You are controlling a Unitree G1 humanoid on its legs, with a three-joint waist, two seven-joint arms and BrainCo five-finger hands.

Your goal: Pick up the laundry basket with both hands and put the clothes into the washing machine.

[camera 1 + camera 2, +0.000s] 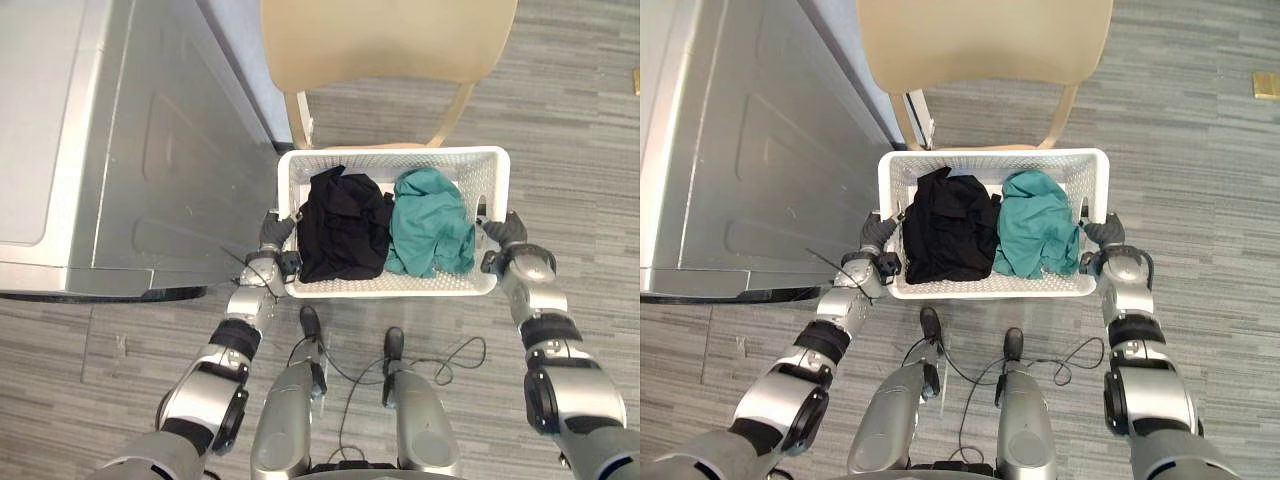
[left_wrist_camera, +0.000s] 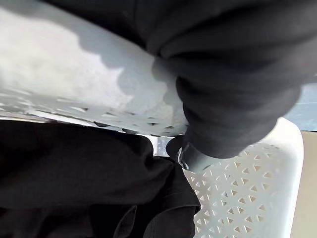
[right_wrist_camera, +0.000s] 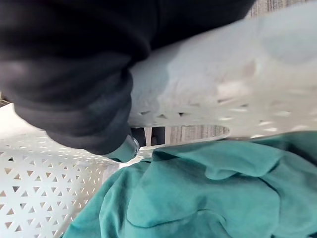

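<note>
A white perforated laundry basket (image 1: 400, 154) sits between my two hands, just in front of me. Inside it a black garment (image 1: 343, 226) lies on the left and a teal garment (image 1: 430, 221) on the right. My left hand (image 1: 274, 236) grips the basket's left rim, and the left wrist view has its dark cover (image 2: 233, 89) wrapped over the rim with a finger curled through, beside the black garment (image 2: 74, 168). My right hand (image 1: 506, 232) grips the right rim the same way, its cover (image 3: 64, 74) hooked over the edge above the teal garment (image 3: 208, 193).
The silver-grey washing machine (image 1: 100, 150) stands to my left, its top and side facing me. A beige chair (image 1: 385, 40) stands directly behind the basket. Grey wood-patterned floor (image 1: 580, 130) spreads to the right.
</note>
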